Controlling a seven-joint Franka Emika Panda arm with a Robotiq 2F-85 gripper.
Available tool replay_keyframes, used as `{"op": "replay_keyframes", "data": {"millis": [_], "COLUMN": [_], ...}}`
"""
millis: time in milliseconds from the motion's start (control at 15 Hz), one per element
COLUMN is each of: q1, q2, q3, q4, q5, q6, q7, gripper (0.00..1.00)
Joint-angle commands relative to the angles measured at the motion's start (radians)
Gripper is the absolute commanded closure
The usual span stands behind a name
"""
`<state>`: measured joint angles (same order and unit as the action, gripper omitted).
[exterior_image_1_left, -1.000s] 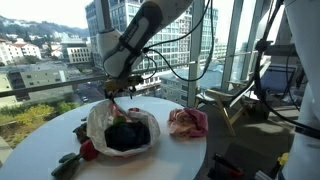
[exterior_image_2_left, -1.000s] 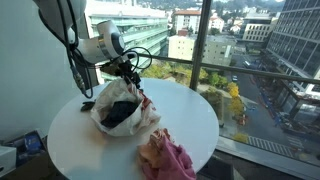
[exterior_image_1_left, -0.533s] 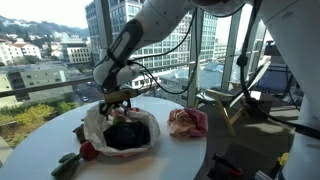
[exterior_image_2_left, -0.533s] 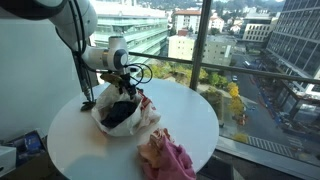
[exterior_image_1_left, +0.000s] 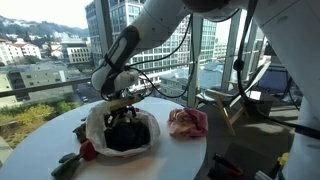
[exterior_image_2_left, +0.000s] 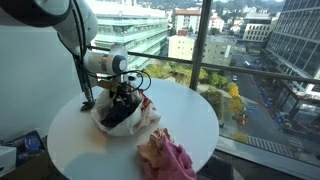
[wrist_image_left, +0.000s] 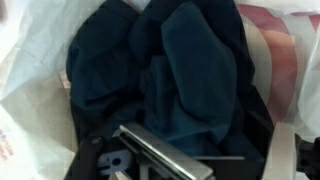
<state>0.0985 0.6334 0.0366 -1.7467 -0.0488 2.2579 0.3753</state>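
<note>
A white plastic bag (exterior_image_1_left: 96, 128) sits open on the round white table (exterior_image_1_left: 172, 152) and also shows in an exterior view (exterior_image_2_left: 148, 118). Inside it lies a dark blue cloth (exterior_image_1_left: 127, 139). My gripper (exterior_image_1_left: 125, 114) is lowered into the bag's mouth, right on top of the cloth, as an exterior view (exterior_image_2_left: 121, 101) also shows. In the wrist view the dark blue cloth (wrist_image_left: 180, 70) fills the frame, with the white bag (wrist_image_left: 35, 60) around it. My gripper (wrist_image_left: 205, 152) looks open, its fingers on either side of a fold of cloth.
A crumpled pink cloth (exterior_image_1_left: 188, 122) lies on the table beside the bag, seen too in an exterior view (exterior_image_2_left: 165, 155). A red and dark green object (exterior_image_1_left: 80, 155) sits at the table edge. Large windows stand close behind the table.
My gripper has come down from above the bag's rim into the bag, onto the dark blue cloth. The bag and pink cloth have not moved.
</note>
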Motion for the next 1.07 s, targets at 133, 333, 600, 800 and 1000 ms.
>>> {"op": "replay_keyframes", "data": {"millis": [133, 333, 600, 800, 1000], "q1": [0.001, 0.005, 0.0, -0.007, -0.018], "q2": [0.046, 0.085, 0.092, 0.071, 0.026], "q3": [-0.029, -0.051, -0.06, -0.063, -0.069], "q4": [0.021, 0.028, 0.023, 0.015, 0.004], "q5": [0.022, 0.008, 0.018, 0.025, 0.028], "q6": [-0.039, -0.032, -0.026, -0.04, -0.077], "q7": [-0.05, -0.045, -0.044, -0.044, -0.047], "gripper": [0.0, 0.25, 0.51, 0.73, 0.89]}}
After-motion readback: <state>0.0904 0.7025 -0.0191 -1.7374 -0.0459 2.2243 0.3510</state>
